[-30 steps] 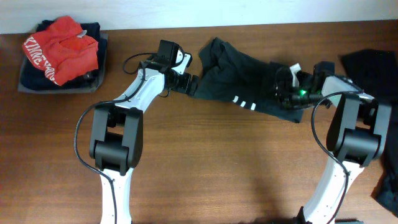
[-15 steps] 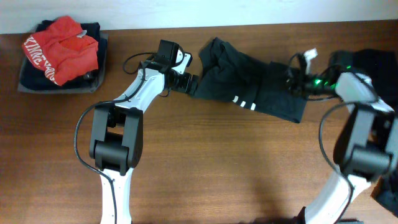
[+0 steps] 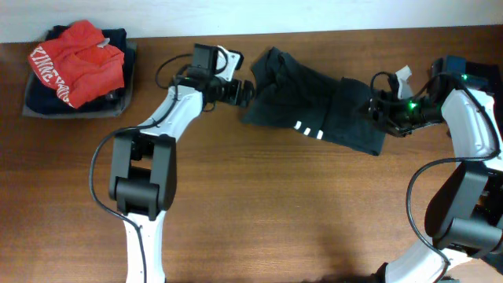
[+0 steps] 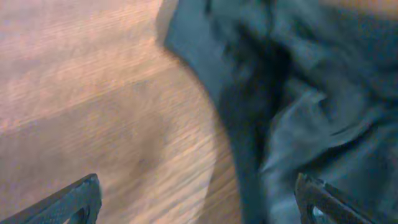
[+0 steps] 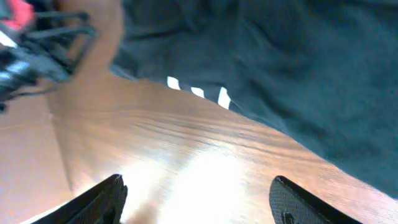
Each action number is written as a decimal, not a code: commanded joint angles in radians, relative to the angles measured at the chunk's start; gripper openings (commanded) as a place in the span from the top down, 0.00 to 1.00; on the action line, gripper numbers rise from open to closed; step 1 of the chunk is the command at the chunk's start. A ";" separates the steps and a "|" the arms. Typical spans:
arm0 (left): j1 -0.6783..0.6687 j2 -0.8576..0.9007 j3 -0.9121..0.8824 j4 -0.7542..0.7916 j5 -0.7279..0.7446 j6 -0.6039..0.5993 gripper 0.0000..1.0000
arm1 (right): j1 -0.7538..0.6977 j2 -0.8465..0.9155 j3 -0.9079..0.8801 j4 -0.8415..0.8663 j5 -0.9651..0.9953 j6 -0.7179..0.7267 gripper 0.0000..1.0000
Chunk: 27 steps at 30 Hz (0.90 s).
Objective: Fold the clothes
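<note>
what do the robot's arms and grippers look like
The left arm and right arm have white link shells, black joints and thin black cables looping alongside. The left gripper and right gripper are black with dark tapered fingers; a small green light glows by the right one.

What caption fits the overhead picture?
A crumpled dark T-shirt lies on the table between the open left end effector and open right end effector.

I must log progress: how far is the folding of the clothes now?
Done, apparently: a red garment and dark ones lie stacked on the grey tray. In hand: the black striped T-shirt lies bunched between the open left gripper and right gripper, neither gripping. Left: folding it, plus dark cloth at right edge.
</note>
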 commanded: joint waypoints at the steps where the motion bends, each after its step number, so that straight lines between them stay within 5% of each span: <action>1: 0.045 -0.027 0.006 0.043 0.220 -0.013 0.01 | 0.017 0.005 -0.003 -0.012 0.076 -0.013 0.22; 8: 0.072 0.018 0.006 0.093 0.354 -0.088 0.01 | 0.071 0.005 -0.004 -0.019 0.076 -0.012 0.22; 15: 0.069 0.056 0.009 0.116 0.355 -0.201 0.01 | 0.140 0.005 -0.004 -0.019 0.076 -0.012 0.22; 27: -0.023 0.067 0.009 0.074 0.229 -0.211 0.01 | 0.193 0.005 -0.004 -0.011 0.076 -0.012 0.22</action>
